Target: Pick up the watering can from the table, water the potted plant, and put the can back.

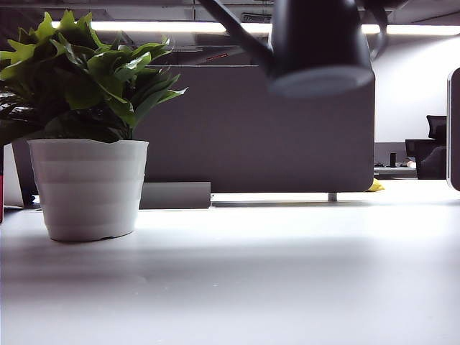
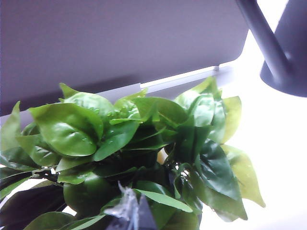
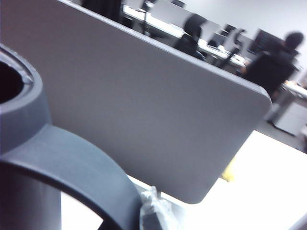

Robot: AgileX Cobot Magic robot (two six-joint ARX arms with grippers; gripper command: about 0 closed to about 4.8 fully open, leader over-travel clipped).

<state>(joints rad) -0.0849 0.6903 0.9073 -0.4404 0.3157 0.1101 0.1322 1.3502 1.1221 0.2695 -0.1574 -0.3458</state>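
The matte black watering can [image 1: 320,50] hangs in the air above the white table [image 1: 287,273], right of the potted plant [image 1: 86,86], with its thin spout [image 1: 237,29] slanting up toward the plant's side. The right wrist view shows the can's loop handle [image 3: 72,167] and rim [image 3: 24,96] close up, and my right gripper [image 3: 153,211] is shut on the handle. My left gripper [image 2: 129,213] hovers just over the green leaves [image 2: 144,143]; only a taped tip shows, and it is shut and empty. The can [image 2: 288,48] is beyond the foliage there. The white ribbed pot [image 1: 90,187] stands on the table.
A dark grey divider panel [image 1: 273,129] closes the table's back edge, with a grey block [image 1: 176,195] at its foot. A small yellow object [image 1: 374,186] lies behind its right end. A dark panel [image 1: 454,129] stands at the far right. Desks and people [image 3: 273,62] are beyond.
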